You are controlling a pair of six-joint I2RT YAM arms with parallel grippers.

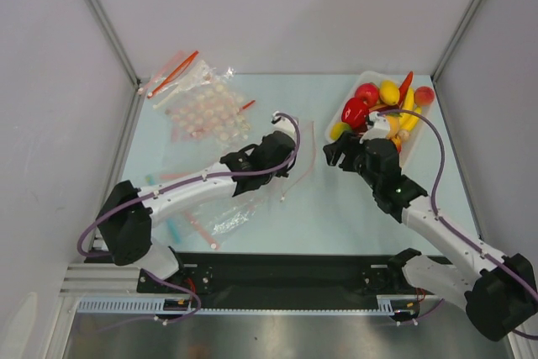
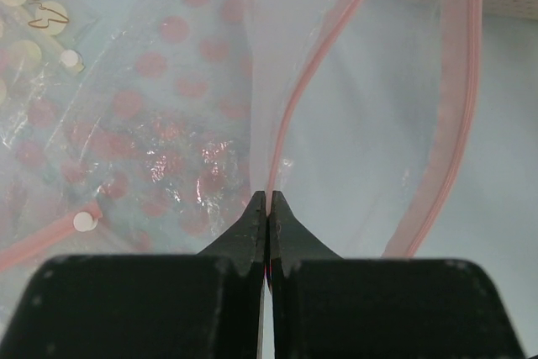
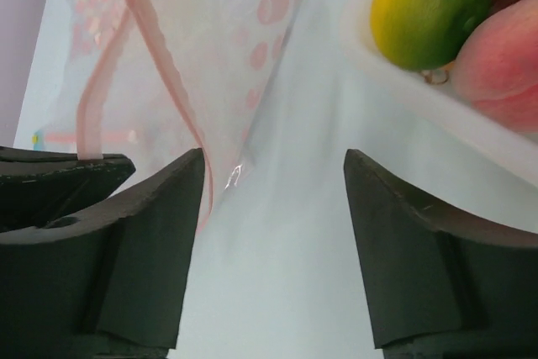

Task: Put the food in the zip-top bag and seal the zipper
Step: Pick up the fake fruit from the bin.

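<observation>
Zipper (image 2: pixel 461 81) runs near to far across the middle of the surface (image 1: pixel 336 208), its near end leaning a little left. Its two strips are spread apart, so the mouth gapes. The bag (image 3: pixel 227 56) sits between the two arms. The left end effector (image 2: pixel 267 201) is pinched tight on the bag's mouth edge, where the thinner strip curves down into the fingertips.

The left arm reaches from its near-left base rightward and away, low over the surface, with the wrist at the centre. The right arm stretches from the near-right base leftward and away. The right end effector (image 3: pixel 273 157) is spread wide and grips nothing. It hangs just beside the near-left corner of the tray (image 1: pixel 418 136) and faces the bag.

The food lies in the tray at the far right: mango (image 3: pixel 429 6), peach (image 3: pixel 504 56) and pepper (image 1: pixel 355 111) among the other pieces. Dotted bags (image 1: pixel 202 115) lie at the far left.
</observation>
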